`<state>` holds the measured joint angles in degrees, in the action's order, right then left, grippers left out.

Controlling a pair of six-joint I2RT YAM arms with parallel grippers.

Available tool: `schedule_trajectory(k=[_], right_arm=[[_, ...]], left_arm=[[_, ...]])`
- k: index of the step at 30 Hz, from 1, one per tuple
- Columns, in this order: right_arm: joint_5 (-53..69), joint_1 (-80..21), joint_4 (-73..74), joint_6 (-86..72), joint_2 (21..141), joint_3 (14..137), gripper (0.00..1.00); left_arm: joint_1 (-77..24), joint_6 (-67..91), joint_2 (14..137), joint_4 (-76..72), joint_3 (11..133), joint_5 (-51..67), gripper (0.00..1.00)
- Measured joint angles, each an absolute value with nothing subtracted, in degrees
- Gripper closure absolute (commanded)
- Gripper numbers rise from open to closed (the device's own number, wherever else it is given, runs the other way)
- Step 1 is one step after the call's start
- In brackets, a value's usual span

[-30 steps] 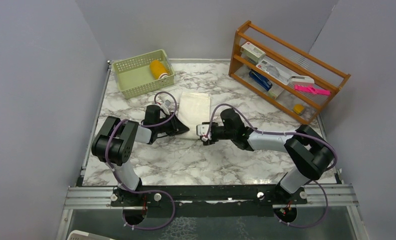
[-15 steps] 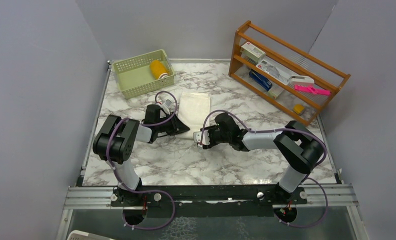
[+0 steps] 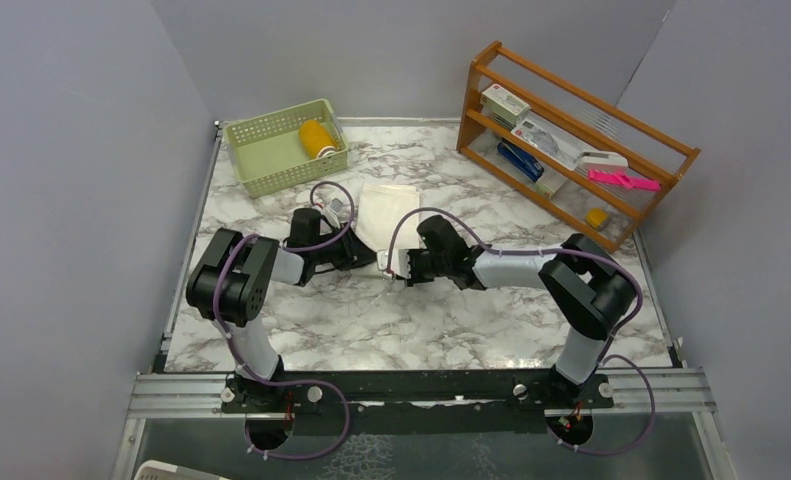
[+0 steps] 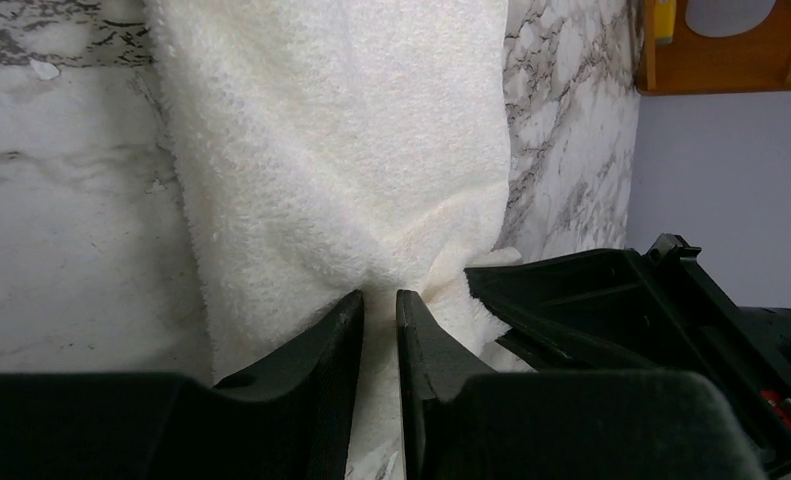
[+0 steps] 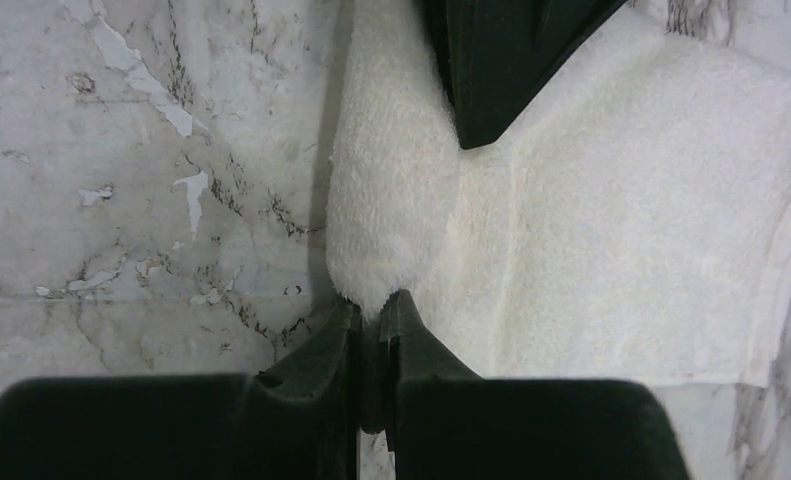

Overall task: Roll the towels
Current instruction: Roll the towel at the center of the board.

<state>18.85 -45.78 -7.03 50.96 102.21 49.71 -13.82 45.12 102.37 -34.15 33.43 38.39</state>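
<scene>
A cream-white towel (image 3: 388,208) lies flat mid-table, and its near edge is bunched into a thick fold (image 5: 391,200). My left gripper (image 4: 379,298) is shut on that near edge, with cloth pinched between its fingers. My right gripper (image 5: 374,305) is shut on the tip of the same fold from the other side. In the top view the left gripper (image 3: 368,258) and the right gripper (image 3: 389,268) almost meet at the towel's near edge. A mustard-yellow towel (image 3: 317,138) sits rolled up in the green basket (image 3: 271,150).
A wooden rack (image 3: 571,140) holding small items stands at the back right. The green basket is at the back left. Grey walls close in on the marble table (image 3: 421,330) on three sides. The right gripper's black body (image 4: 631,300) sits close beside the left fingers.
The right gripper has moved left to the towel's near edge and shut on the fold. The left gripper has stayed in place, still pinching the cloth.
</scene>
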Motion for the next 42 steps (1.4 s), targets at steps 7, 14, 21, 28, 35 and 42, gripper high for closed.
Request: schedule_trajectory(k=[7, 14, 21, 28, 35, 42], right_arm=[[21.6, -45.8, 0.3, 35.9, 101.4, 53.5, 0.99], [29.7, -45.3, 5.2, 18.0, 102.3, 57.4, 0.99], [42.8, -42.8, 5.6, -0.4, 110.3, 62.5, 0.99], [50.8, -38.1, 1.8, -18.0, 115.3, 62.8, 0.99], [53.3, -34.2, -10.6, -36.1, 113.8, 53.4, 0.99], [55.3, -33.3, -25.5, -52.3, 115.7, 48.6, 0.99]], left_arm=[[-10.4, 46.5, 96.9, -26.3, 34.3, 38.5, 0.66], [-6.4, 36.9, 82.7, -5.0, 48.4, 34.4, 0.60], [-6.0, 32.3, 75.2, -0.8, 46.9, 35.4, 0.60], [-6.0, 33.0, 72.9, 0.7, 35.5, 37.3, 0.60], [-6.1, 35.1, 69.6, -1.6, 33.8, 38.5, 0.60], [-7.0, 37.1, 69.6, -4.1, 33.8, 40.6, 0.61]])
